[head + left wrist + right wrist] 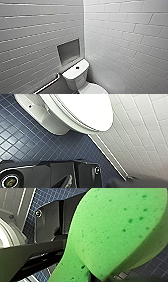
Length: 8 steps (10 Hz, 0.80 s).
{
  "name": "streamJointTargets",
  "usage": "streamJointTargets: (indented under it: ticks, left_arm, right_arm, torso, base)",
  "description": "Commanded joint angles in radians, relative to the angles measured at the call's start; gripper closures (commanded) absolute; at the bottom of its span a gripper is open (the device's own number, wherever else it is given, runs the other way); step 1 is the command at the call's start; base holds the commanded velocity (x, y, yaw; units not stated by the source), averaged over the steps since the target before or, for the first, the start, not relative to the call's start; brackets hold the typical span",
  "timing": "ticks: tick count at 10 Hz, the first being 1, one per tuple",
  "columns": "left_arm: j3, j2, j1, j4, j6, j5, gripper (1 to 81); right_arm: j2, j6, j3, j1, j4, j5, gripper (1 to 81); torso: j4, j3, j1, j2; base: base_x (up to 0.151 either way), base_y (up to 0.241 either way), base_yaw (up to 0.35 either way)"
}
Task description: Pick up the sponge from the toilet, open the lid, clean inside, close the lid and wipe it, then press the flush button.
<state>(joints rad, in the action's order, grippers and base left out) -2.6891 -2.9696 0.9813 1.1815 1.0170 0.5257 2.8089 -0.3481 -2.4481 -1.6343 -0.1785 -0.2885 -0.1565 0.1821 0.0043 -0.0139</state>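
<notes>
Sponge (110,233) clamped in right fingers (37,250), largely hiding them; toilet (76,75) cut off

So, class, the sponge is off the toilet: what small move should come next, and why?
Probably reach for the front edge of the lid and lift it. The sponge is already picked up, close in the right wrist view, while the lid lies shut on the toilet, so inside cleaning cannot begin.

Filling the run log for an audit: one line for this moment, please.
sponge: held by right gripper | lid: shut | flush button: nothing on it | toilet: in tiled corner
</notes>
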Motion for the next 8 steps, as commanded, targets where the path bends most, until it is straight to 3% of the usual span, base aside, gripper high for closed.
streamJointTargets:
  ticks: [1,8]
  left_arm:
    - [0.003,0.007,-0.105,0.030,0.005,0.102,1.0]
    - [0.003,0.015,-0.105,0.047,0.009,0.122,1.0]
  right_arm:
    - [-0.013,0.003,0.003,0.010,-0.019,0.046,81.1]
    - [-0.013,0.003,0.003,0.009,-0.019,0.046,81.1]
  torso:
    - [0.000,0.000,0.000,0.000]
    - [0.000,0.000,-0.001,0.001]
  base:
    - [0.065,0.000,0.000]
    - [0.083,0.000,0.000]
